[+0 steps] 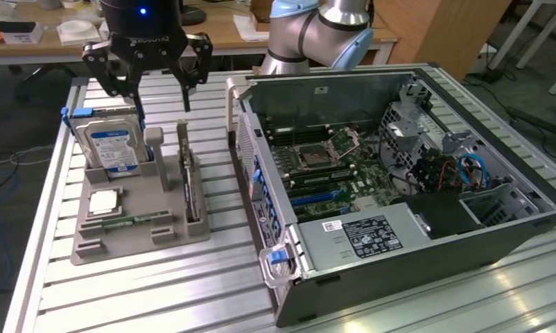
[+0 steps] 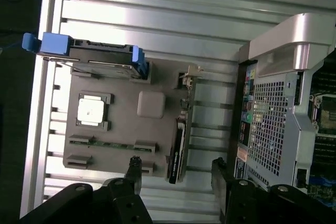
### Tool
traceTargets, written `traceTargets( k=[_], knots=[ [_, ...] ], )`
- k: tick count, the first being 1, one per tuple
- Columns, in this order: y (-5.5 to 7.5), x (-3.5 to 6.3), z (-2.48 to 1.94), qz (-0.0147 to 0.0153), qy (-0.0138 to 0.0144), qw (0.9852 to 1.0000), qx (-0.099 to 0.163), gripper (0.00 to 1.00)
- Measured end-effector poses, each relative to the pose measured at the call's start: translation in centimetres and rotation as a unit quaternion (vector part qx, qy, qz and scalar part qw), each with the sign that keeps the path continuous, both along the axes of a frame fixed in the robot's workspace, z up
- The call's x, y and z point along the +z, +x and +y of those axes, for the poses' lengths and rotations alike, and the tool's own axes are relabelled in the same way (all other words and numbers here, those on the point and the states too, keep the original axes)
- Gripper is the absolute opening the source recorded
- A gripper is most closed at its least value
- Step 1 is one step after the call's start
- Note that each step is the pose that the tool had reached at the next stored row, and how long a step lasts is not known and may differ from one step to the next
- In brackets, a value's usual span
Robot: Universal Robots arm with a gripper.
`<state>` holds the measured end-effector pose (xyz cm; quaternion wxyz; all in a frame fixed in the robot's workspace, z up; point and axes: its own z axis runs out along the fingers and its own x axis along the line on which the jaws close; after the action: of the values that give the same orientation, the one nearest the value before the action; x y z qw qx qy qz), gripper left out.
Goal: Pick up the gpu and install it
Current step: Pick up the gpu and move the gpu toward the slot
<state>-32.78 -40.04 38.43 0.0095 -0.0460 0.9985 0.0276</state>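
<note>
Slatted alu table [image 1: 167, 291] [image 2: 157, 14] carries a grey parts tray [image 1: 167, 211] [image 2: 121, 129] on the exterior view's left & an open PC case [image 1: 417, 243] [image 2: 273, 129] on its right, w/ a wooden desk [image 1: 37, 38] far behind. On the tray's right side the gpu [image 1: 189, 180] [image 2: 177, 150] stands on edge in a slot, silver bracket at the far end, dark board running toward the near end; nothing touches it. Left of it, at the tray's far end, the HDD [image 1: 111, 142] [image 2: 100, 59] stands upright w/ blue-white label & blue rails. Nearer lie the CPU [image 1: 104, 201] [image 2: 90, 111], flat, & a green RAM stick [image 1: 125, 222] [image 2: 113, 142]. The gripper [image 1: 162, 104] [image 2: 176, 163] hangs above the tray, its fingers [image 1: 186, 90] [image 2: 134, 169] spread wide & holding nothing. In the exterior view one tip is over the HDD's right edge, the other above the gpu's bracket. In the wrist view the gpu's dark edge shows btwn the two fingers, clear of both. The case lies on its side, panel off, mobo [image 1: 324, 159] exposed, just right of the tray. The robot arm [image 1: 315, 28] stands at the table's far side.
</note>
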Motion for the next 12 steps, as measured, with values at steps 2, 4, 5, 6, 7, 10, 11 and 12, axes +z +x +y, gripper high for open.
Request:
traceTargets(
  k=[2,4,5,6,7,10,11,12],
  knots=[
    [0.0,-0.17,-0.01,-0.0001,0.0001,1.0000,-0.007,0.65],
    [0.0,-0.37,-0.01,0.0000,0.0000,0.9998,-0.019,0.65],
    [0.0,-0.50,-0.02,-0.0001,-0.0002,0.9998,-0.022,0.65],
    [0.0,-0.65,-0.02,-0.0001,-0.0005,0.9997,-0.023,0.65],
    [0.0,-0.83,-0.03,-0.0001,-0.0006,0.9997,-0.025,0.65],
    [0.0,-1.38,-0.13,-0.0001,-0.0007,0.9996,-0.028,0.65],
    [0.0,-1.56,-0.17,0.0000,-0.0007,0.9996,-0.028,0.65],
    [0.0,-1.74,-0.21,-0.0001,-0.0007,0.9996,-0.029,0.65]
  ],
)
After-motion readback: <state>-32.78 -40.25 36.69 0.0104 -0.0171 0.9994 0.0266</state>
